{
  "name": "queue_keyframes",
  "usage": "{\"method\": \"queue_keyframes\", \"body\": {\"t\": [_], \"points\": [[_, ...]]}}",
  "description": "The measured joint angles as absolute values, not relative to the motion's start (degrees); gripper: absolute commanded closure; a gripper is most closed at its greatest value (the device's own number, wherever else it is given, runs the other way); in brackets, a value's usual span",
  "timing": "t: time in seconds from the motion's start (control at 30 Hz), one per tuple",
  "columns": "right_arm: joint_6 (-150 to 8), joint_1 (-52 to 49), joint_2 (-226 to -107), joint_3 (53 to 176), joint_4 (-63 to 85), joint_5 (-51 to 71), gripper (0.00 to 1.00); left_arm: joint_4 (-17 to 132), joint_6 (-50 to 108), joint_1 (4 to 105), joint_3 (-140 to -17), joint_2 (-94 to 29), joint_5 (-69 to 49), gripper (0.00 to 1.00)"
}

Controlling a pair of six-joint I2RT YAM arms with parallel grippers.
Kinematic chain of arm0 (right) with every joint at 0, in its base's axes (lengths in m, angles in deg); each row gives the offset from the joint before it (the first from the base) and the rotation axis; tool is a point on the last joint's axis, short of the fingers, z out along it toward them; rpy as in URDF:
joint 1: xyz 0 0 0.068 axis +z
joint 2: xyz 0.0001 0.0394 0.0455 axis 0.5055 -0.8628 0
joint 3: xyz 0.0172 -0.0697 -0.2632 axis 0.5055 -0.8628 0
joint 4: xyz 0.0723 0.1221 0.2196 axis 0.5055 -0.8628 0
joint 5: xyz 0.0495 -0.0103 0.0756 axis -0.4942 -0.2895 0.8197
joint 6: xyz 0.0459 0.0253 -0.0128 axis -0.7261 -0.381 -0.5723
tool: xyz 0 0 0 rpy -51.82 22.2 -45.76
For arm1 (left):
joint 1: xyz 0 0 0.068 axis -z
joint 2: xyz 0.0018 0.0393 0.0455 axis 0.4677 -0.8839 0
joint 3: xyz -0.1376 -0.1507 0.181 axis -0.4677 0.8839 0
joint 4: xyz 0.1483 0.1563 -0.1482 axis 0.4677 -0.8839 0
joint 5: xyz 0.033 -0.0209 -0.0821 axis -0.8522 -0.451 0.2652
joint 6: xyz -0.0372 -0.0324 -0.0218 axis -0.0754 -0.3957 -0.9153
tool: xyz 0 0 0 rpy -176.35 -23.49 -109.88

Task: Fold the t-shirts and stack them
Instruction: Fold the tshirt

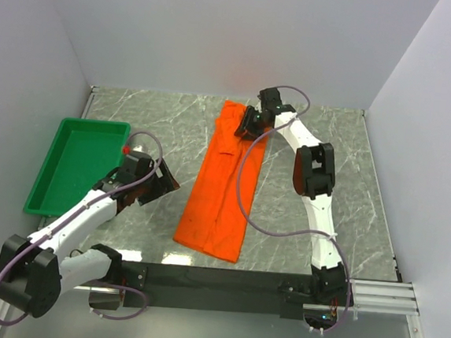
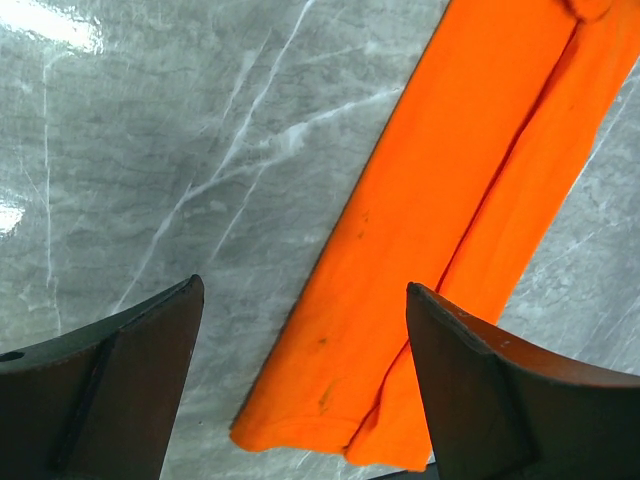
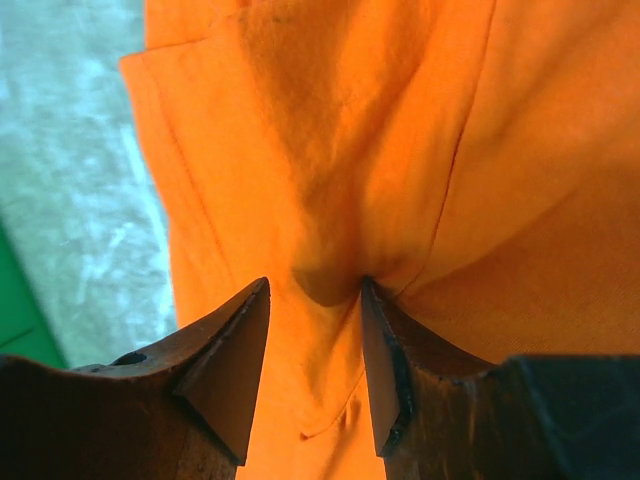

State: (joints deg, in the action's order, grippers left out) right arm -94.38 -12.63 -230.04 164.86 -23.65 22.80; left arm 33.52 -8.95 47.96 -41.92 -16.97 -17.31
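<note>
Hovering my left gripper (image 2: 305,290) spread wide and empty, I am seeing the t-shirt (image 1: 219,192) lying just to its right. It is a soft, wrinkly orange strip resting flat on the veined grey marble table (image 1: 307,137), with its long axis running away from me. At its far end my right gripper (image 3: 315,285) is part open at a puckered fold of the cloth.
</note>
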Motion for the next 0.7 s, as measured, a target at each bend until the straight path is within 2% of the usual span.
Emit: {"method": "queue_keyframes", "body": {"t": [0.27,0.4,0.5,0.7], "points": [[-94.29,-12.34,-233.1,169.27,-21.6,30.93,0.49,33.56,-9.96,48.01,-41.63,-18.18,-16.48,0.11],[-93.41,-12.24,-228.57,163.42,-19.06,29.64,0.46,31.35,-9.98,48.9,-41.63,-18.59,-15.65,0.12],[-92.47,-12.24,-219.37,153.91,-18.54,26.21,0.43,28.73,-9.93,50.32,-41.66,-19.12,-15.06,0.14],[-91.67,-11.36,-191.42,131.51,-18.17,18.21,0.43,23.64,-9.98,54.3,-41.53,-20.47,-13.71,0.22]]}}
